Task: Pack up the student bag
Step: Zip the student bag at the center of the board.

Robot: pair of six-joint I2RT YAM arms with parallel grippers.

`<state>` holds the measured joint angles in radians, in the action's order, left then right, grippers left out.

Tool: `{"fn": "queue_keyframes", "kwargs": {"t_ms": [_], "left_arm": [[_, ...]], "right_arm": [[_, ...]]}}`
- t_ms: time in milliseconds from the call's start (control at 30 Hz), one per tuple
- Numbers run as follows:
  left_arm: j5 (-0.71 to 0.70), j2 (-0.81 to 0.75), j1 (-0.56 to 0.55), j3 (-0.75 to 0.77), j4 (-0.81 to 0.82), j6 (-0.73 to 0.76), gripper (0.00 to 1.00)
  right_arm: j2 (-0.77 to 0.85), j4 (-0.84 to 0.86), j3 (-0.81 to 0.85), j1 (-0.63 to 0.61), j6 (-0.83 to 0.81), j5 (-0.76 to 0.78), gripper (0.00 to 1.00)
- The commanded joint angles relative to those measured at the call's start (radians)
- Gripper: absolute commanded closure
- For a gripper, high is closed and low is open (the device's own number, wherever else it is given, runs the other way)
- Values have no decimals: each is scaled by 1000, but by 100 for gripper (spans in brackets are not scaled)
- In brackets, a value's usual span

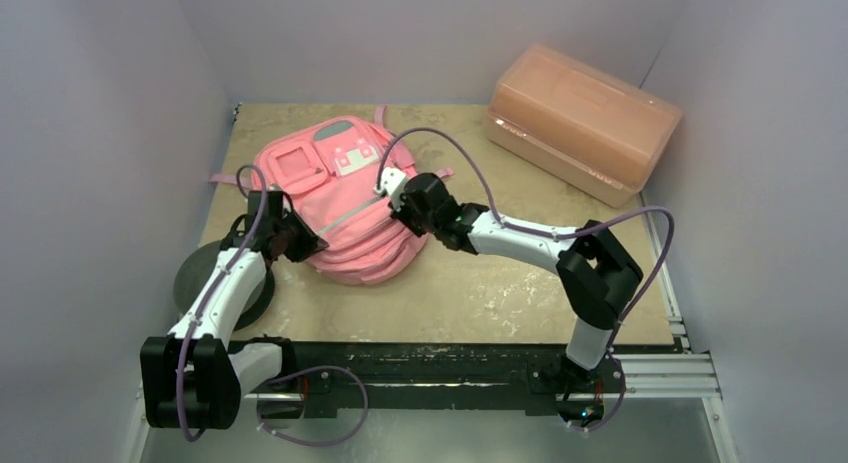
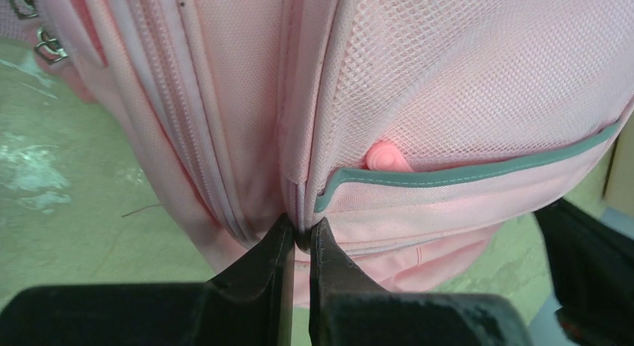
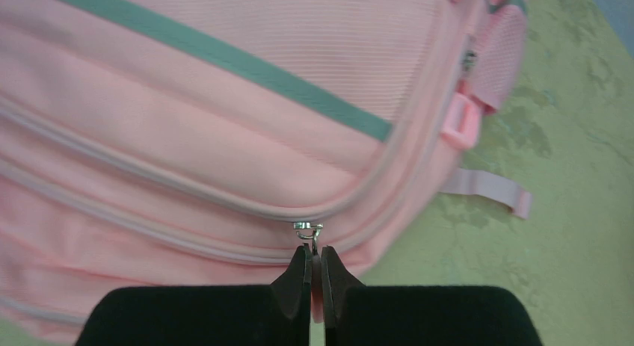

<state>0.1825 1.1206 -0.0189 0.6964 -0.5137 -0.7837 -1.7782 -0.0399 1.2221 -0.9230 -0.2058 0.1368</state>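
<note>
The pink student bag (image 1: 340, 198) lies flat on the table, front pockets up. My left gripper (image 1: 297, 241) is at its near left edge, shut on a fold of the bag's side seam (image 2: 299, 211) beside the mesh pocket (image 2: 478, 77). My right gripper (image 1: 392, 193) is at the bag's right side, shut on a pink zipper pull (image 3: 315, 275) that hangs from a metal slider (image 3: 308, 229) on the zip line. The bag fills much of both wrist views (image 3: 224, 122).
A translucent orange-pink plastic box (image 1: 582, 118) stands at the back right. A dark round disc (image 1: 205, 278) lies at the table's left edge under my left arm. Grey walls close in on three sides.
</note>
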Motion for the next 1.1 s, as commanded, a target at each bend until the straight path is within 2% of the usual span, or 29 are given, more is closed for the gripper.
{"fn": "queue_keyframes", "kwargs": {"t_ms": [0, 100, 200, 300, 400, 500, 533, 667, 833, 867, 933, 967, 1000, 1033, 1067], "left_arm": [[-216, -38, 47, 9, -2, 123, 100], [-218, -59, 56, 15, -4, 141, 100], [-217, -69, 58, 14, -3, 156, 100], [-210, -70, 59, 11, -5, 167, 100], [-156, -65, 59, 33, -32, 208, 100], [-140, -105, 59, 44, -35, 247, 100], [-133, -118, 59, 37, -23, 252, 100], [-123, -97, 59, 37, -31, 262, 100], [-111, -73, 59, 17, -12, 257, 100], [-107, -71, 59, 16, -7, 256, 100], [-83, -64, 59, 23, -5, 253, 100], [-66, -61, 59, 30, -8, 255, 100], [-55, -61, 59, 38, -13, 255, 100], [-38, -66, 59, 43, -13, 254, 97], [-20, -75, 59, 46, -8, 251, 89]], "right_arm": [[12, 6, -19, 105, -114, 108, 100], [-45, 82, -6, 178, -106, 176, 100], [-72, 188, 6, 228, -146, 117, 100], [-118, 241, 44, 253, -263, 65, 100], [-128, 193, 85, 265, -316, -12, 100], [-90, 268, 16, 270, -354, -64, 100], [-89, 293, 1, 271, -415, -79, 100], [-152, 530, -13, 267, -579, 36, 100], [-252, 768, 59, 247, -681, 215, 100], [-266, 777, 78, 248, -686, 224, 98], [-282, 670, 132, 246, -668, 224, 89], [-279, 597, 153, 245, -637, 222, 78], [-267, 533, 157, 245, -586, 216, 63], [-245, 477, 149, 244, -525, 210, 51], [-213, 440, 133, 242, -438, 224, 45]]}}
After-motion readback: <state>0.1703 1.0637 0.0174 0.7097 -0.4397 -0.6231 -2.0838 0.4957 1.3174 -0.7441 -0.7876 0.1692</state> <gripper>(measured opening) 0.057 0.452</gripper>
